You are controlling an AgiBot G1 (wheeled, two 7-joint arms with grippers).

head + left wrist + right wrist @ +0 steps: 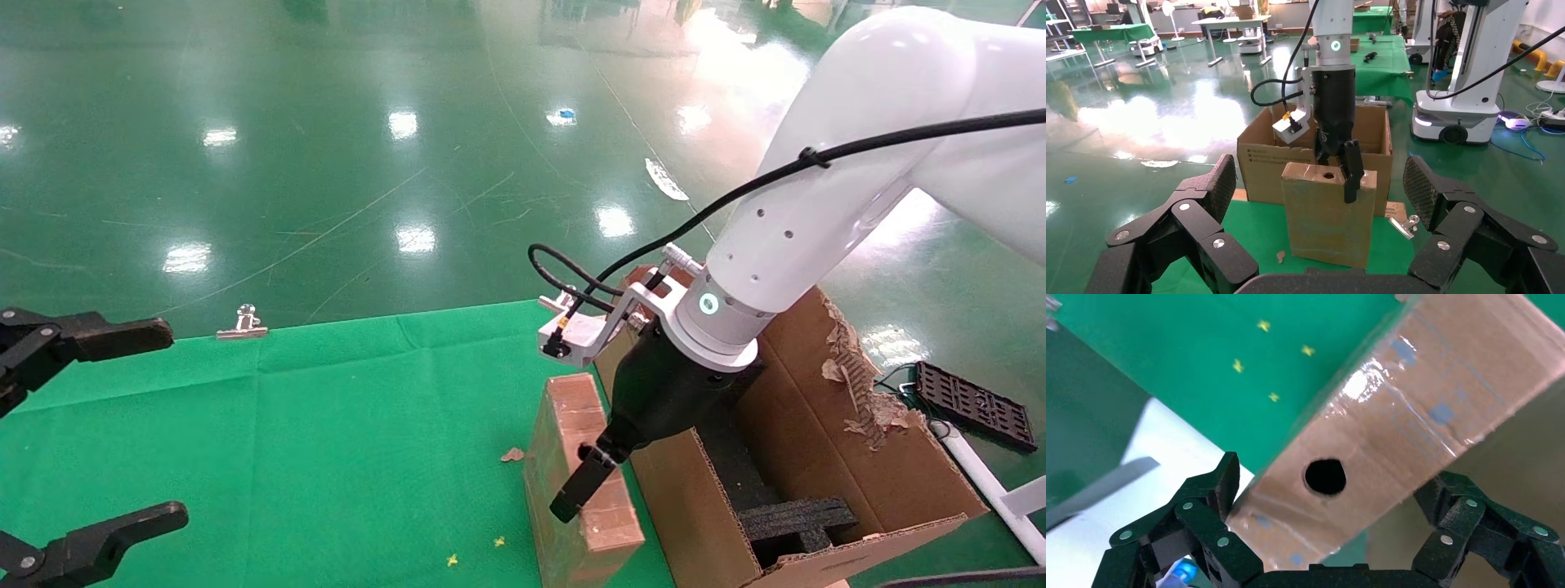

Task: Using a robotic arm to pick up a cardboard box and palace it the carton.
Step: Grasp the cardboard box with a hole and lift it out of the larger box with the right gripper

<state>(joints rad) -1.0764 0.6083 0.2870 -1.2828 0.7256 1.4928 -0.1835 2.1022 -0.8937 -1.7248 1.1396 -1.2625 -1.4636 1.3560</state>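
Note:
The cardboard box [584,457] stands upright on the green cloth, right beside the carton [825,425], round hole in its top face [1325,476]. The robotic arm's right gripper [590,496] is down over the box's top end, jaws open, one finger [578,488] on the box's near face and the other hidden behind it. In the right wrist view the gripper [1324,493] straddles the taped top; one finger [1220,484] is at its edge, the other [1438,493] stands clear. The left wrist view shows the box [1324,220] and carton [1260,162] beyond my open left gripper [1318,187].
Black foam inserts [797,518] lie inside the carton, whose far rim is torn. A metal binder clip [242,327] sits at the cloth's far edge. A cardboard scrap [512,454] lies by the box. A black tray [972,404] lies on the floor at the right. My left gripper [139,429] is parked at far left.

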